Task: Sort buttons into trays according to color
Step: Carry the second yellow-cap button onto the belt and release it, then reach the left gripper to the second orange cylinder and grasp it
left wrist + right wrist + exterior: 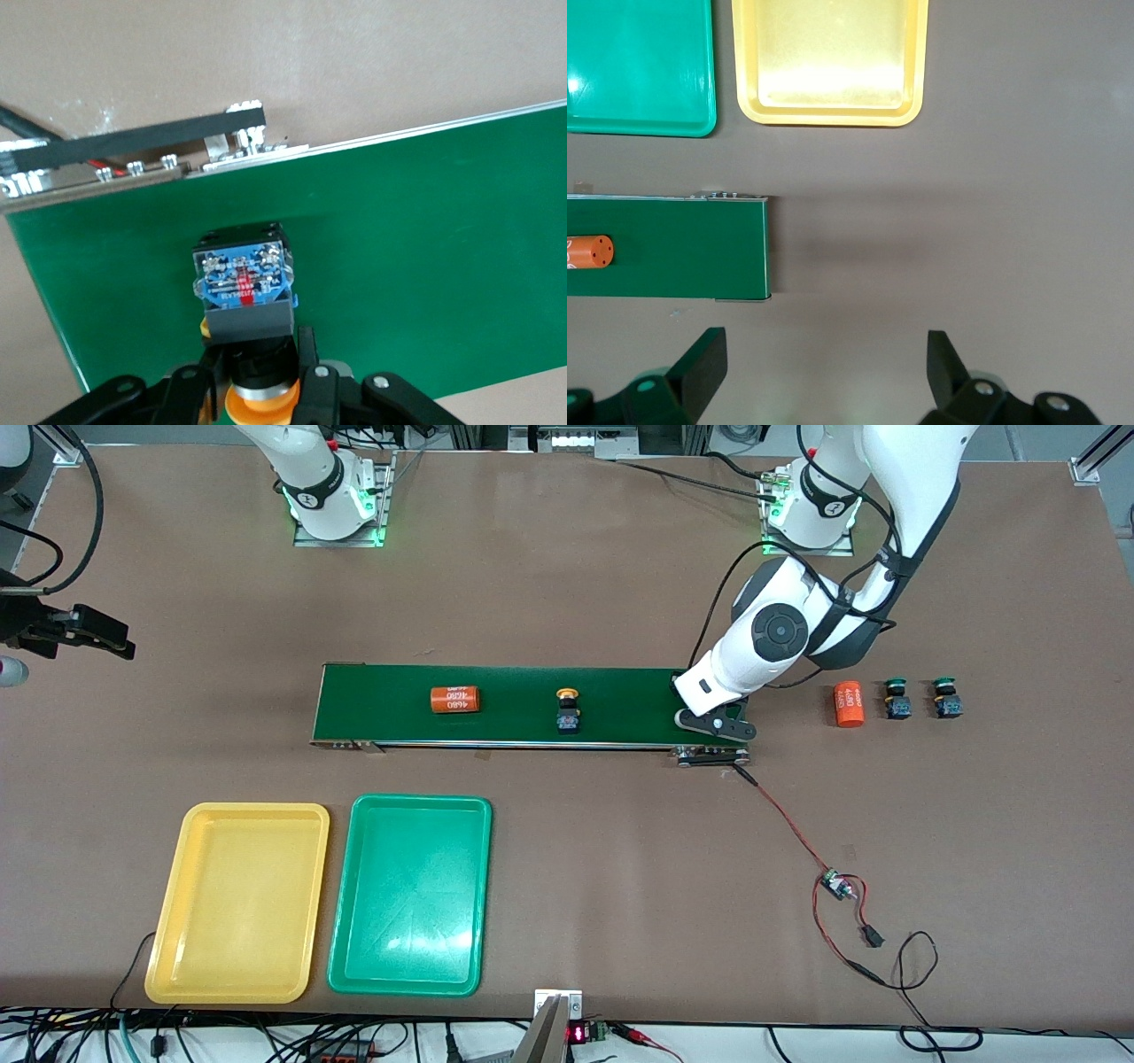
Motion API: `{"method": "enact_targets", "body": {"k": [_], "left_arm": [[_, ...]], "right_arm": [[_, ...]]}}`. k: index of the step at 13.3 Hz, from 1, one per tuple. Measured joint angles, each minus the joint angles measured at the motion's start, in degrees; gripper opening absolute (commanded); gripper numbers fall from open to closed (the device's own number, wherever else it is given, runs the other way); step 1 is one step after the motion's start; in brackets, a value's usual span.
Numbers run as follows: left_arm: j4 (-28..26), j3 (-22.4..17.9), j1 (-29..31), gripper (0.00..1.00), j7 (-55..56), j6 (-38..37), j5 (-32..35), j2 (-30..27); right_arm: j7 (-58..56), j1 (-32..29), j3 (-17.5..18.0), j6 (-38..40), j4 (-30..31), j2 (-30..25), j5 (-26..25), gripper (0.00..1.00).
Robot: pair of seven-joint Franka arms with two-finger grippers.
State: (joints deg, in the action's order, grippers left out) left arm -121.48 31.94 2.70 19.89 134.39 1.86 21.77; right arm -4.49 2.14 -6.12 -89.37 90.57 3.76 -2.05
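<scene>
My left gripper (260,372) is shut on a yellow-capped button (244,297), gripping its dark neck just above the cap, over the left arm's end of the green belt (399,248). In the front view the left gripper (714,724) hides that button. Another yellow button (567,709) lies mid-belt. Two green buttons (897,698) (948,698) sit on the table toward the left arm's end. The yellow tray (239,903) and the green tray (412,895) lie side by side, nearer the front camera than the belt. My right gripper (824,372) hangs open and empty over bare table off the belt's other end.
One orange cylinder (454,699) lies on the conveyor belt (496,722); another (849,704) lies beside the green buttons. A red and black cable with a small circuit board (835,886) trails from the belt's motor end toward the front camera.
</scene>
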Motion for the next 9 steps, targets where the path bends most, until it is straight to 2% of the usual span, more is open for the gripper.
{"method": "enact_targets", "body": {"k": [5, 9], "left_arm": [[1.39, -0.71, 0.62, 1.00, 2.40, 0.22, 0.00, -1.40], [3.94, -4.74, 5.24, 1.00, 2.37, -3.00, 0.00, -5.92]], "right_arm": [[0.00, 0.00, 0.00, 0.00, 0.00, 0.00, 0.00, 1.00], [0.00, 0.00, 0.00, 0.00, 0.00, 0.00, 0.00, 1.00]]}}
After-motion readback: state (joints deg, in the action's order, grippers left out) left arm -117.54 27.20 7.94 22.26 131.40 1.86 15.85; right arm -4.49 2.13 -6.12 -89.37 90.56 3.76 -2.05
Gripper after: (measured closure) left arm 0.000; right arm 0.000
